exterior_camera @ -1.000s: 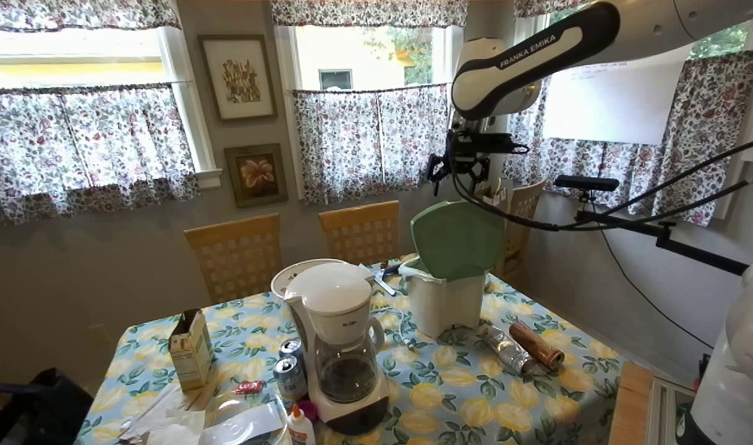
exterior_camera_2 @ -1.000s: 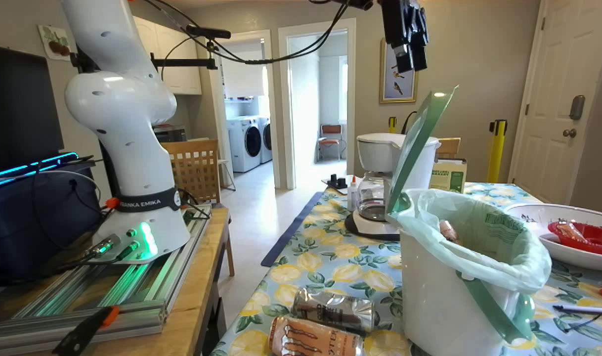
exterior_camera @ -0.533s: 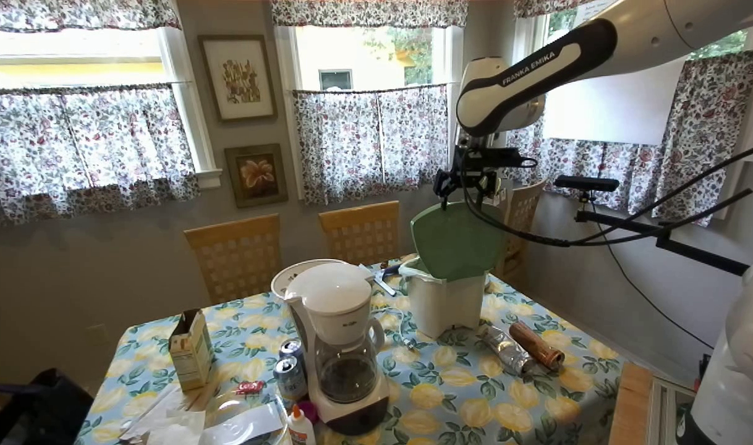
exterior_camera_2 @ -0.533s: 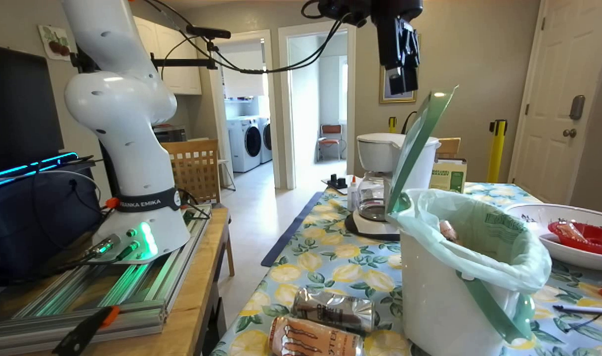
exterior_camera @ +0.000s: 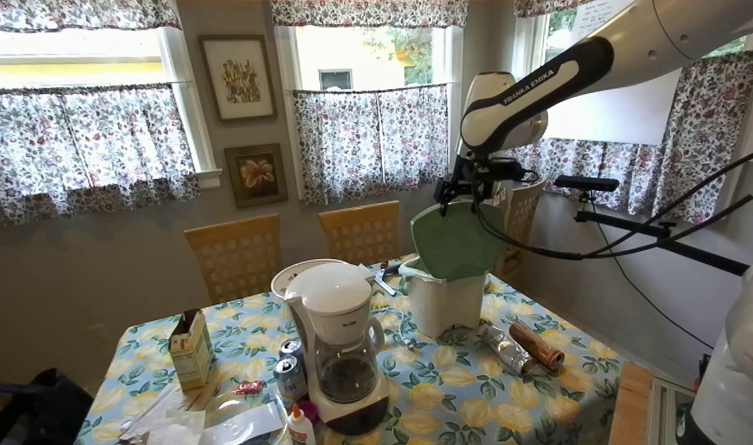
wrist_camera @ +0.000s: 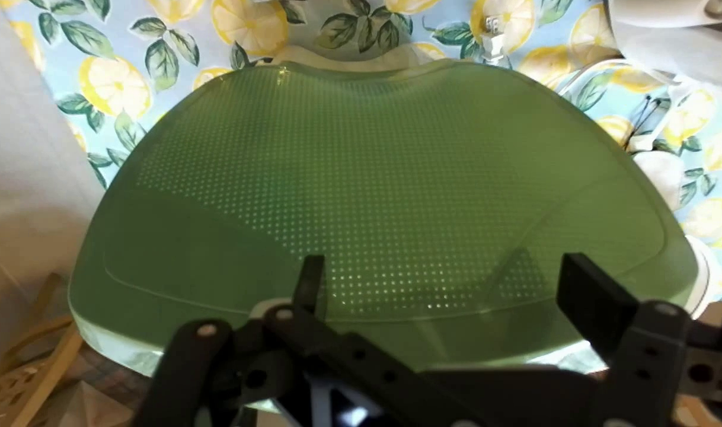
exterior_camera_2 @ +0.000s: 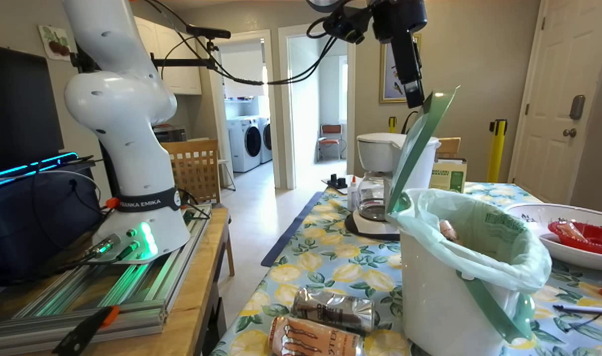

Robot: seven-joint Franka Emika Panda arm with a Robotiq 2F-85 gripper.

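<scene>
tablecloth (exterior_camera: 441,402), lemon-printed blue, lies below floral curtains (exterior_camera: 342,142); black metal gripper (wrist_camera: 447,287) hangs, fingers (wrist_camera: 595,299) spread, near tilted green plastic lid (wrist_camera: 390,178).

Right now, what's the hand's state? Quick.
Hand: open, holding nothing; it's at the bin's green lid, touching or not I can't tell.

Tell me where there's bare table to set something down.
Bare lemon-print tablecloth shows between coffee maker, lined bin and silver can; another patch lies between bakery carton and upright cans. Crowded: the stretch with papers, clear container and glue bottle; also beside the green lid, where the pincer hangs.
</scene>
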